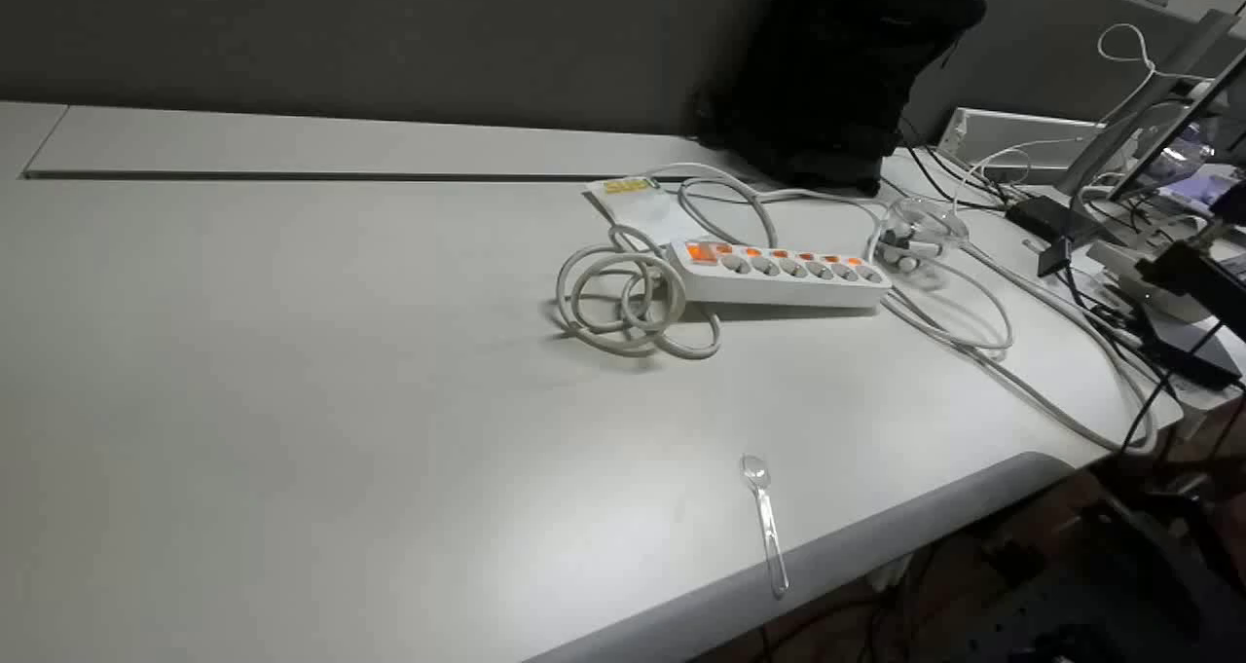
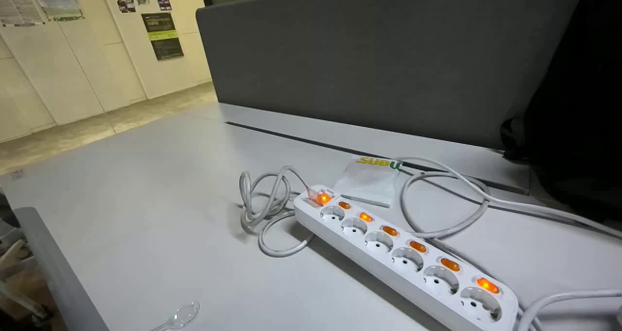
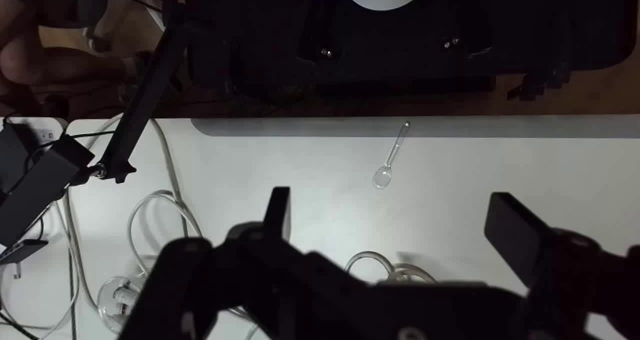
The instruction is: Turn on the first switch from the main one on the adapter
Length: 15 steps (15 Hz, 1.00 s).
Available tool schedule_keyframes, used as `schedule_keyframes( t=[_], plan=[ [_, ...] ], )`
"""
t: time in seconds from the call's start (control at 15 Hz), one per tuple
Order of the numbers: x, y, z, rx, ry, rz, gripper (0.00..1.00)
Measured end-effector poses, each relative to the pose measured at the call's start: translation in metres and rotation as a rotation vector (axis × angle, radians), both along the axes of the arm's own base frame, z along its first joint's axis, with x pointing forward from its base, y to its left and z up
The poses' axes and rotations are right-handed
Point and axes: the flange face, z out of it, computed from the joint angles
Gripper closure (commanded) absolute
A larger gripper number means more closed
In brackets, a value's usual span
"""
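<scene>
I see the fingers point(image 3: 512, 230) standing wide apart, coiled cable point(image 3: 369, 254) showing between them. The power strip point(image 1: 784, 289) points its big switch point(image 2: 323, 198) toward that cable, long axis stretching away.

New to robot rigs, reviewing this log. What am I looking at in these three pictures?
The machine is one robot arm, teleoperated, meaning a person steers it. Its gripper appears in the wrist view, shot by a camera on the wrist; the black fingers stand apart and hold nothing. Both exterior views come from cameras outside the robot, looking at the desk from different places. On the desk lie a white power strip with orange switches, a coiled cable, a clear spoon and a white sheet with yellow and green lettering. A black bag stands near the divider.
</scene>
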Motion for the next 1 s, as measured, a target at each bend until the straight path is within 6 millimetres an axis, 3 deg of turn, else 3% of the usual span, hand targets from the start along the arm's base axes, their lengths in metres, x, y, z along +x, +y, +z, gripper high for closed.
schedule_keyframes(
  t=[1.0],
  plan=[
    [0.0074,-0.0047,-0.0017,0.017,-0.018,-0.002,0.00]
  ],
)
